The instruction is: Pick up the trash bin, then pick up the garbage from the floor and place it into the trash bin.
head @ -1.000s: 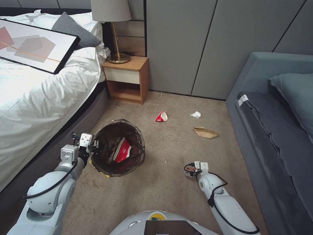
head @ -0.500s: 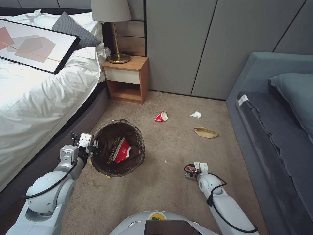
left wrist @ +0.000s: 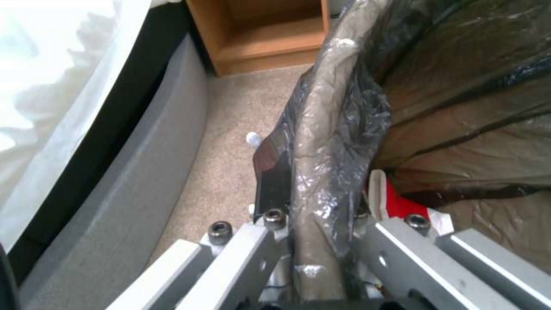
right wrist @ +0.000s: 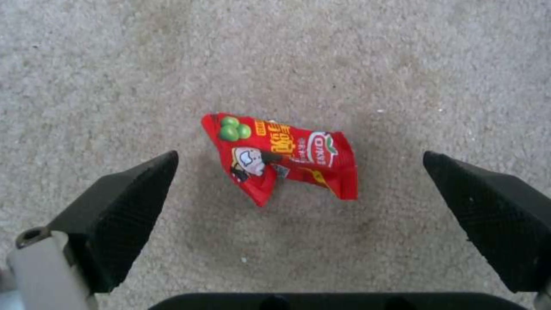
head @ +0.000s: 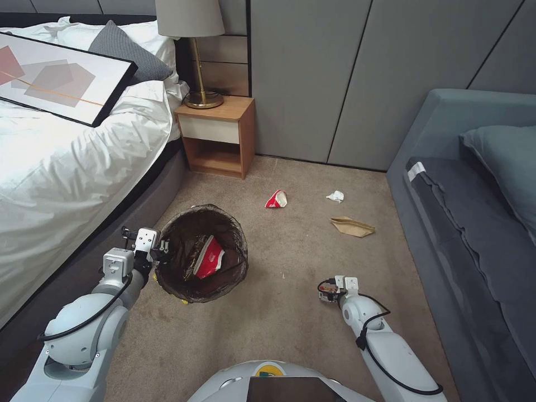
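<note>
Left gripper (head: pixel 159 248) is clamping the rim of the trash bin (head: pixel 202 252), holding it beside the bed; a red-and-white wrapper (head: pixel 210 257) is already lying inside. Right gripper (right wrist: pixel 298 193) is hanging spread wide above a red snack packet (right wrist: pixel 281 157) on the floor (head: pixel 279 312). Red cup (head: pixel 276 199), tissue (head: pixel 335 196) and paper bag (head: pixel 352 226) are waiting, not yet collected.

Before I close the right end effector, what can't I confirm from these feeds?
- Red snack wrapper: head view hides it under the right end effector; the wrist view doesn't show how high the pads sit above the floor.
- Trash bin: the head view can't confirm whether it is lifted; the left end effector clamps its rim.
- Bin contents: mostly in shadow.
</note>
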You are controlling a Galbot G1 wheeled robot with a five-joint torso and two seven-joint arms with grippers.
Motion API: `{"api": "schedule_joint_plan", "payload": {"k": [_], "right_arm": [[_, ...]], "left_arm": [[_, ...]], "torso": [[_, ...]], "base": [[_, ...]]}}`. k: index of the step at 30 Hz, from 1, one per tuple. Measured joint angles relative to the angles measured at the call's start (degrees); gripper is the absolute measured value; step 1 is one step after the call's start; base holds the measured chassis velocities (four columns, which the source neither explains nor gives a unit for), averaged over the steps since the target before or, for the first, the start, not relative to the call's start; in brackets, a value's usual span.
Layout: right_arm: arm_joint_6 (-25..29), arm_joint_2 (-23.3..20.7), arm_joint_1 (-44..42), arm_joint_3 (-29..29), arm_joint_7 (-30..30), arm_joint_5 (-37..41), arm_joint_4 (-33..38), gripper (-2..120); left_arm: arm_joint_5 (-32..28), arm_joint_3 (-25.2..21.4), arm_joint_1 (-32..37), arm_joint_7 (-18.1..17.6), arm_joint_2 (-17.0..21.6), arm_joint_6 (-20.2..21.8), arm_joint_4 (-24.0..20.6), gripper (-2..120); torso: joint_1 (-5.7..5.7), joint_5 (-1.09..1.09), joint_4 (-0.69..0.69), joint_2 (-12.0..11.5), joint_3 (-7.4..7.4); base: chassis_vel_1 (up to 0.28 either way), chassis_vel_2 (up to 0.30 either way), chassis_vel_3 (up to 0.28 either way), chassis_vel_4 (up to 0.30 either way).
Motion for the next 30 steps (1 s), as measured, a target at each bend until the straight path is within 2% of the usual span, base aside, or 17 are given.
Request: {"api": "schedule_joint_plan", "payload": {"k": [25,28,30], "right_arm": [[0.55,0.87,2.15,-0.05,-0.62,-1.07,-3.73,100],[0.58,0.91,2.16,0.02,-0.78,-1.12,-3.9,99],[0.59,1.0,2.33,0.1,-0.87,-1.18,-4.27,93]], "left_arm": [[-0.02,0.04,-0.4,0.02,0.1,0.0,0.46,0],[-0.02,0.04,-0.34,0.02,0.1,0.0,0.46,0],[-0.02,0.02,-0.3,0.04,0.1,0.0,0.4,0]], "torso": [[0.0,0.0,0.0,0.0,0.0],[0.0,0.0,0.0,0.0,0.0],[0.0,0.0,0.0,0.0,0.0]], "base": [[0.0,0.0,0.0,0.0],[0.0,0.0,0.0,0.0],[0.0,0.0,0.0,0.0]]}}
